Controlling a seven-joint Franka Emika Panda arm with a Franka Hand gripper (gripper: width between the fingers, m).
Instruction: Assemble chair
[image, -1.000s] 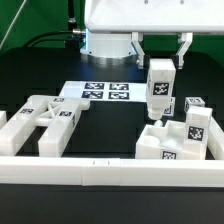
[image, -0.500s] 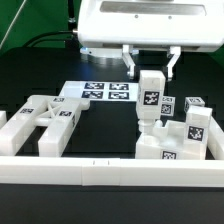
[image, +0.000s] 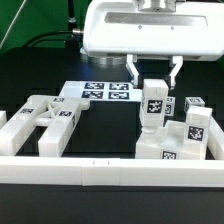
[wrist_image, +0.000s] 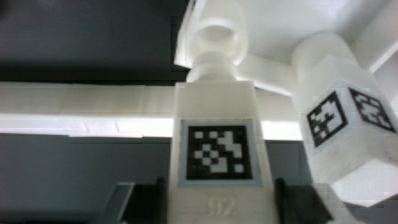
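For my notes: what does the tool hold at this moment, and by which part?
The tool holds one white leg bar, upright, gripped by its upper end.

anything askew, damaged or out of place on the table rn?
Nothing stands out. The claw holds a leg bar upright over the seat block; I can't tell if they touch. The X-braced frame sits on the exterior view's left, and the marker board lies flat behind. No damage is visible.

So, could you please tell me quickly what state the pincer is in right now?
Pincer: closed on the upright white leg bar.
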